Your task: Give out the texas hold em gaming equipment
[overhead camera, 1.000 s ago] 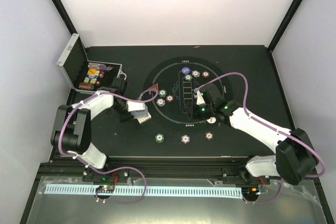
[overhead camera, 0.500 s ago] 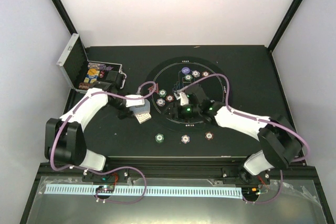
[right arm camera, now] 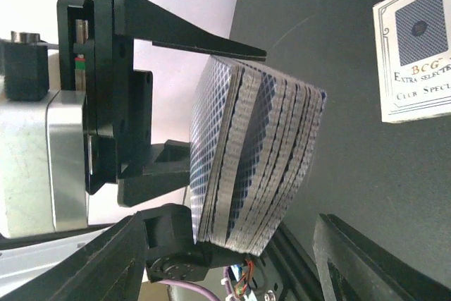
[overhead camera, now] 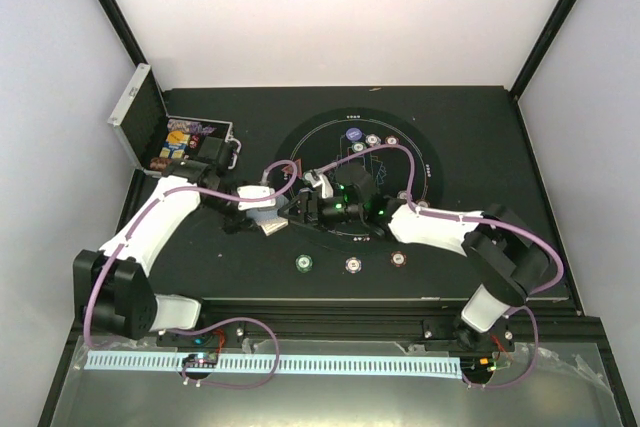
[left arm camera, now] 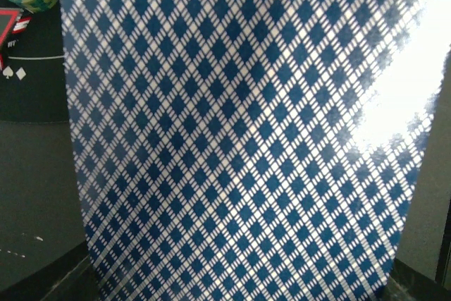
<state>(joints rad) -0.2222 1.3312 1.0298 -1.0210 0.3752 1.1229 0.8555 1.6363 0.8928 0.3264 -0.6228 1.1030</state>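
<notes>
At the mat's (overhead camera: pixel 330 132) nine o'clock edge, left fingers (right arm camera: pixel 183 33) clamped the deck (right arm camera: pixel 254 153); right fingers (right arm camera: pixel 366 259), spread wide, would best close on the whole deck.

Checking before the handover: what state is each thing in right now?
deck, held by the left gripper
left gripper, shut on the deck
right gripper, open, close to the deck
silver case, lid up
card box, lying flat

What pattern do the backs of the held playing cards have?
The playing cards show a blue-and-white diamond lattice, clearest in the left wrist view.
</notes>
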